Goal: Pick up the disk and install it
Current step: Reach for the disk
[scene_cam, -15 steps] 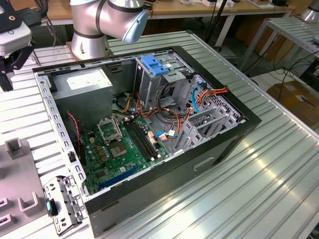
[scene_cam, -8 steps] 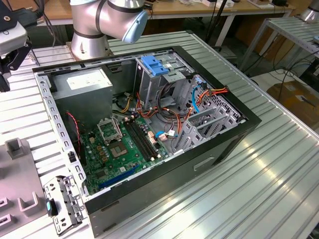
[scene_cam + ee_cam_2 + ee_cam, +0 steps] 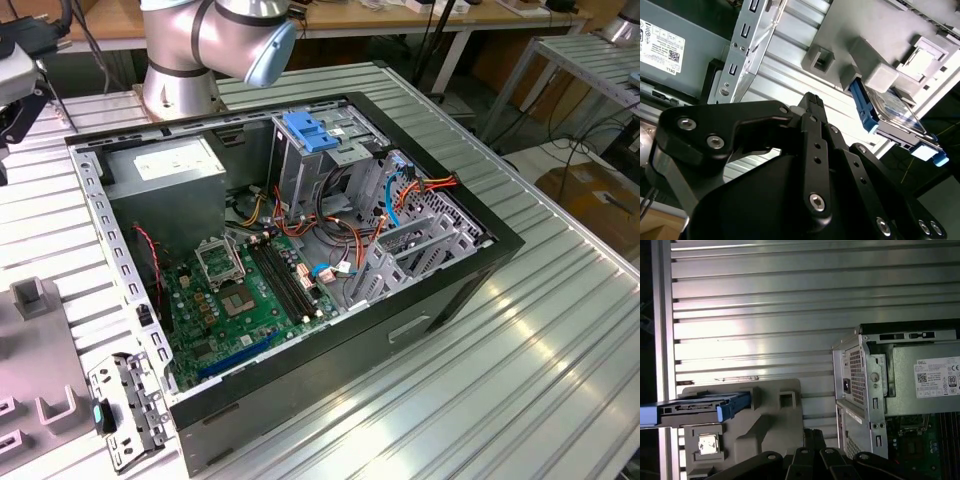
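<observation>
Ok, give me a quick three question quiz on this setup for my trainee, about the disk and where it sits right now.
1. True or false: the disk is already inside the computer case.
2. The disk's frame is: A red, B blue, C green.
3. What is the disk resting in?
Key: 1 false, it is outside the computer case. 2 B. 3 the gray holder on the table, apart from the gripper.

disk (image 3: 695, 410): end cut by first wrist view's edge | arm (image 3: 215, 40): upper part cut off, exterior view
</observation>
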You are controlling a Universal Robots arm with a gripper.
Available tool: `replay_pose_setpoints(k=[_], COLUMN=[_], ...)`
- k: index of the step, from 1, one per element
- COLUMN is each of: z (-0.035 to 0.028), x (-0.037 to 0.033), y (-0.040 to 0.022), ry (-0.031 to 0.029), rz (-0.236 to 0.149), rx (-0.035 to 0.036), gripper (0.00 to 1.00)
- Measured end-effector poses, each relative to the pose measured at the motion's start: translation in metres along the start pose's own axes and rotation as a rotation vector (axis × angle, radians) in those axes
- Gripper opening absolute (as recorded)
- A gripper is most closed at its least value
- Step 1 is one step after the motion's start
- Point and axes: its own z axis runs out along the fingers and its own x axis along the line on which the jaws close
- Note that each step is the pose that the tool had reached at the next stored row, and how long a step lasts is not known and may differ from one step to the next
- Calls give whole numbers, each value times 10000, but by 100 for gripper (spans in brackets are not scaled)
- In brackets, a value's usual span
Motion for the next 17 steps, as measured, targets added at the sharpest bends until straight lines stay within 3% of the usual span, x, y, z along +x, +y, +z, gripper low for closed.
replay_pose_setpoints(k=[9, 17], z=[-4, -4], x=[161, 181], y=[-11, -13], ry=[0, -1], rz=[1, 1], rx=[0, 0], gripper=[11, 11])
